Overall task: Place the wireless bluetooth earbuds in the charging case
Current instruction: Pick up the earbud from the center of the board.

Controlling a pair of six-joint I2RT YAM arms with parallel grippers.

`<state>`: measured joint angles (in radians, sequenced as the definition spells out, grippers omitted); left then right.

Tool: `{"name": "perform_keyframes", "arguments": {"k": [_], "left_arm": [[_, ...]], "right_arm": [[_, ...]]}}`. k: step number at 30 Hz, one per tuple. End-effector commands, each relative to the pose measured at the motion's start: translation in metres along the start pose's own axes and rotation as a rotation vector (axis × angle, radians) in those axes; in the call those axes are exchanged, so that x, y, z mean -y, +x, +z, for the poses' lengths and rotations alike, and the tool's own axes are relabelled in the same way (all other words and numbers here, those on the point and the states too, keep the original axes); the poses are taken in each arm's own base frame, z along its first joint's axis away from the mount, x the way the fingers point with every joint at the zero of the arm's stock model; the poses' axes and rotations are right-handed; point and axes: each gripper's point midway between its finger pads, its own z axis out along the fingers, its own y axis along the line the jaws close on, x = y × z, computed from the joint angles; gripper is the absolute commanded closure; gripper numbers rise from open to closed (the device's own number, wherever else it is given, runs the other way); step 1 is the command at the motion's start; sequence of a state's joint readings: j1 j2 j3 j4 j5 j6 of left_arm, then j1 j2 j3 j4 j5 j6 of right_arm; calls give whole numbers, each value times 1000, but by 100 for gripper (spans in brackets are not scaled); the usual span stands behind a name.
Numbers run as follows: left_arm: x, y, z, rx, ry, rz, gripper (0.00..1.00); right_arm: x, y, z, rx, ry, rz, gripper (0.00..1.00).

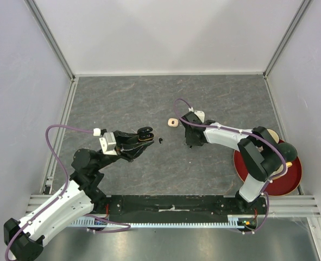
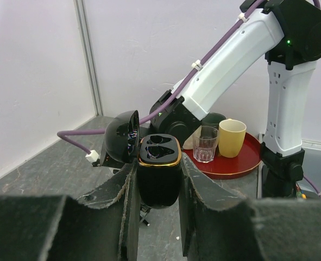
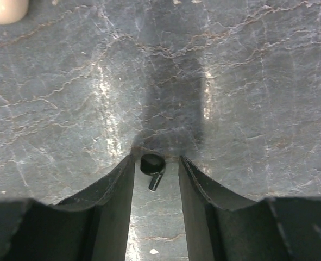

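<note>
The left gripper [image 2: 158,163] has hold of the black case [image 2: 159,185]. Its two fingers [image 2: 122,206] press on the sides of the case, one on each side. The case stands upright between them. It has a gold rim on top. Its lid [image 2: 122,136] is flipped open and leans out past the left finger. Two dark dips show in the top of the case.

The right gripper [image 3: 155,159] points down at the table [image 3: 231,81]. Its fingers are only a little way apart. A black earbud [image 3: 152,167] lies right between the fingertips. There is a thin gap on each side of it, so the fingers are not squeezing it. Its round head is by the tips, and its stem points back toward the gripper.

A second earbud [image 1: 160,141], also black, lies on the table just past the tips of the left fingers. It is between the two grippers and touches neither.

A cream thing [image 1: 172,122] lies on the table ahead of the right fingers and off to one side. It is too small to tell what it is.

Far past the left fingers, a red tray [image 2: 225,166] holds a glass [image 2: 205,144] and a yellow cup [image 2: 232,137].
</note>
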<state>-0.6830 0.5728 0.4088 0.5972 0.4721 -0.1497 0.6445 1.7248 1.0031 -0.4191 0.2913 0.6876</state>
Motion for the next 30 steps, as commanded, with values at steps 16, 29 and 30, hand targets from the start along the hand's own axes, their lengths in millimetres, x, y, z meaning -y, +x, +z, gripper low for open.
{"name": "perform_keyframes", "arguments": {"k": [16, 29, 30], "left_arm": [[-4, -3, 2, 15, -14, 38, 98], [-3, -2, 4, 10, -5, 26, 98], [-4, -2, 4, 10, -7, 26, 98]], "right_arm": [[-5, 0, 6, 2, -6, 3, 62], [-5, -2, 0, 13, -18, 8, 78], [-5, -2, -1, 15, -20, 8, 81]]}}
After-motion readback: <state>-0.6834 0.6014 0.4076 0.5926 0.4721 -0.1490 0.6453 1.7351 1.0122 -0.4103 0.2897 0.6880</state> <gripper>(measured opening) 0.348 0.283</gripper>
